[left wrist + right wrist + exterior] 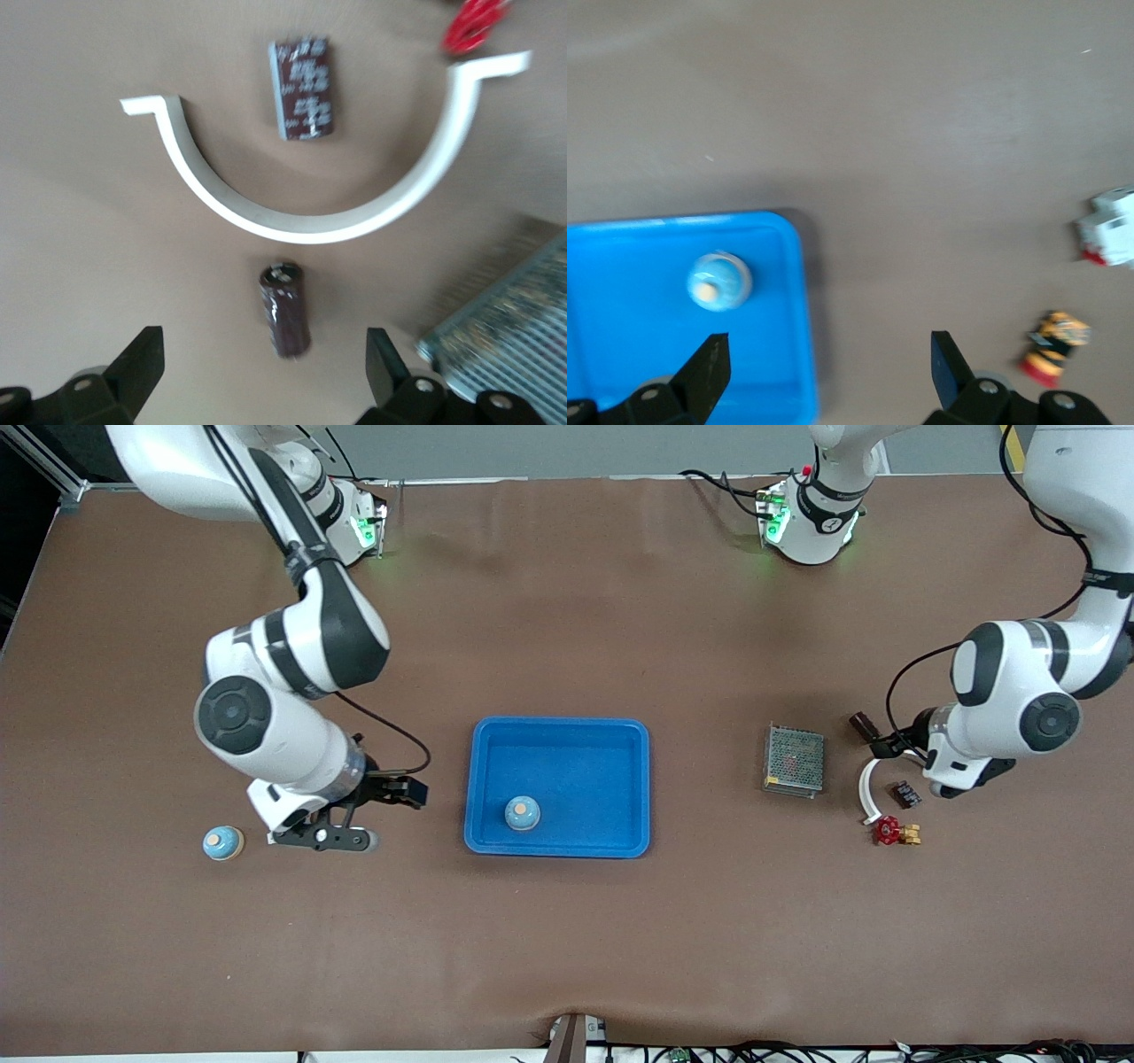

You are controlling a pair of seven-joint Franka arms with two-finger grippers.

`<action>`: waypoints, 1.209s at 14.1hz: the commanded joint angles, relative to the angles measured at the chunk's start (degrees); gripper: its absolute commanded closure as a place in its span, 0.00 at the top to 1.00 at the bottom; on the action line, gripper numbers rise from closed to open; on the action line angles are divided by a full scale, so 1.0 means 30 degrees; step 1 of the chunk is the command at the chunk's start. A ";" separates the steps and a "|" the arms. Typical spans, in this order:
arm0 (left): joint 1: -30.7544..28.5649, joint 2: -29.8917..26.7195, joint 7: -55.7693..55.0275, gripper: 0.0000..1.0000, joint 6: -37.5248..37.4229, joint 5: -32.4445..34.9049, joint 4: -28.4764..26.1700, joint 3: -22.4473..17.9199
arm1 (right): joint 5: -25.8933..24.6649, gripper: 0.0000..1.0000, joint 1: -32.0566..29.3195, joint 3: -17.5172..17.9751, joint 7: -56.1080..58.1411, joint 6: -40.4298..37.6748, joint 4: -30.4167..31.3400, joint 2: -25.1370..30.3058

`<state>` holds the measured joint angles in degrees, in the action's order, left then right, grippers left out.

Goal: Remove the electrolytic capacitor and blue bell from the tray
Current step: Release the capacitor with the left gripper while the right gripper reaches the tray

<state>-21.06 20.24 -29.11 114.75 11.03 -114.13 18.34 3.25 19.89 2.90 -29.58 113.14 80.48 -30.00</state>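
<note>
One dark brown capacitor (285,305) (864,724) lies on the table just ahead of my left gripper (264,335) (886,740), whose jaws stand open and hold nothing. A second capacitor (302,88) (904,794) rests inside a white curved piece (301,221) (868,788). One light blue bell (522,812) (718,281) sits in the blue tray (620,744) (620,266). Another bell (222,842) stands on the table toward the right arm's end. My right gripper (399,790) (828,337) hangs open and empty over the tray's edge, between the two bells.
A metal mesh box (794,759) (505,345) lies between the tray and the capacitors. A red valve with a brass fitting (895,832) sits nearer the front camera than the white piece. Two small parts, one white (1112,230) and one yellow and black (1054,341), show in the right wrist view.
</note>
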 commanded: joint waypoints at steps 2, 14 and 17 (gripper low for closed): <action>0.0019 -0.0037 -0.0110 1.00 -0.3293 0.0397 0.3027 0.0801 | 0.0118 1.00 0.1861 -0.0175 -0.3725 0.2096 -0.0080 -0.1245; -0.0185 -0.1587 0.0241 1.00 -0.6259 0.0163 0.7457 0.2266 | -0.0204 1.00 0.4091 -0.0204 -0.5814 0.6727 -0.0138 -0.5262; -0.0068 -0.1736 0.0651 1.00 -0.7161 0.0163 0.8975 0.2528 | -0.0234 1.00 0.4326 -0.0234 -0.5697 0.6819 -0.0283 -0.5905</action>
<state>-20.92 15.75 -28.34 96.52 11.05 -90.16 24.65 3.13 32.03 2.76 -46.42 133.33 80.81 -46.39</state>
